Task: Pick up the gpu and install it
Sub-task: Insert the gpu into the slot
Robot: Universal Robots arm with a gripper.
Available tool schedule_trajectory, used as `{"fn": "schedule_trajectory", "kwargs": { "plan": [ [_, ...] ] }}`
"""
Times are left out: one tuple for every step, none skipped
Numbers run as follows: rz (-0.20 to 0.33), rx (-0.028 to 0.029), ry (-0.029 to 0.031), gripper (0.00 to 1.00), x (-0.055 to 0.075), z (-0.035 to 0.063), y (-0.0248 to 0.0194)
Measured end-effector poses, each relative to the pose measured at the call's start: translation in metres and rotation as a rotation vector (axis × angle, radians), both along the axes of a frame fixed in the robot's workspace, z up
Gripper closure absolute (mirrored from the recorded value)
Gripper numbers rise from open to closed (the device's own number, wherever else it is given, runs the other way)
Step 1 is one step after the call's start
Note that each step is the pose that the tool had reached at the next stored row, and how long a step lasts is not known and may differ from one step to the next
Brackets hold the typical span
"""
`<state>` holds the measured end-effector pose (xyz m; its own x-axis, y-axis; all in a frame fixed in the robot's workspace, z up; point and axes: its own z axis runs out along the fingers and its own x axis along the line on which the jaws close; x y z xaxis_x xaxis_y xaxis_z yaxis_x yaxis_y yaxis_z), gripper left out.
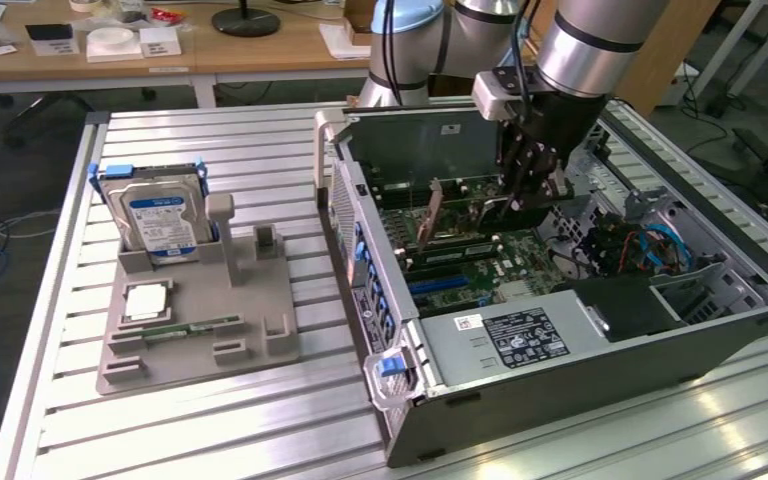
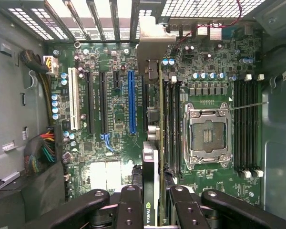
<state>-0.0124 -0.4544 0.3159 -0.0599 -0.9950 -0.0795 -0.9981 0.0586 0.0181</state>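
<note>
Install step: claw (image 2: 155,202), partly closed, grips the gpu (image 2: 151,164) edge-on above the motherboard (image 2: 109,119) inside the case (image 1: 558,360); seating likely calls for squaring its edge to a slot.

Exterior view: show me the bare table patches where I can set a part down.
Bare slats lie beyond the hard drive toward the table's far edge, and in front of the grey holder at the near edge. Between holder and computer case runs just a thin strip. The case is crowded: the gripper grips the gpu there.
</note>
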Motion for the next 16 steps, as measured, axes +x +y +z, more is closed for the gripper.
{"fn": "schedule_trajectory", "kwargs": {
  "plan": [
    [0.0, 0.0, 0.0, 0.74, 0.0, 0.0, 0.0],
    [0.0, 0.0, 0.0, 0.74, 0.0, 0.0, 0.0],
    [0.0, 0.0, 0.0, 0.74, 0.0, 0.0, 0.0],
    [0.0, 0.0, 0.0, 0.74, 0.0, -0.0001, 0.0],
    [0.0, 0.0002, 0.0, 0.74, 0.0, -0.0003, -0.0001],
    [0.002, 0.0003, -0.0001, 0.74, 0.0, -0.0006, -0.0005],
    [0.004, 0.0003, -0.0002, 0.74, 0.0001, -0.0007, -0.0012],
    [0.006, 0.0001, 0.0, 0.74, 0.0001, -0.0007, -0.0023],
    [0.007, 0.0001, 0.0, 0.74, 0.0, -0.0007, -0.0033],
    [0.008, 0.0001, 0.0, 0.74, -0.0001, -0.0009, -0.0042],
    [0.009, 0.0001, 0.0, 0.74, -0.0003, -0.001, -0.0051],
    [0.011, 0.0002, -0.0001, 0.74, -0.0005, -0.0014, -0.0057],
    [0.011, 0.0002, -0.0001, 0.74, -0.0006, -0.0017, -0.0061],
    [0.012, 0.0001, 0.0, 0.74, -0.0008, -0.0019, -0.0066],
    [0.013, 0.0001, 0.0, 0.74, -0.001, -0.0021, -0.007],
    [0.013, 0.0, 0.0, 0.74, -0.0013, -0.0023, -0.0076]
  ]
}}
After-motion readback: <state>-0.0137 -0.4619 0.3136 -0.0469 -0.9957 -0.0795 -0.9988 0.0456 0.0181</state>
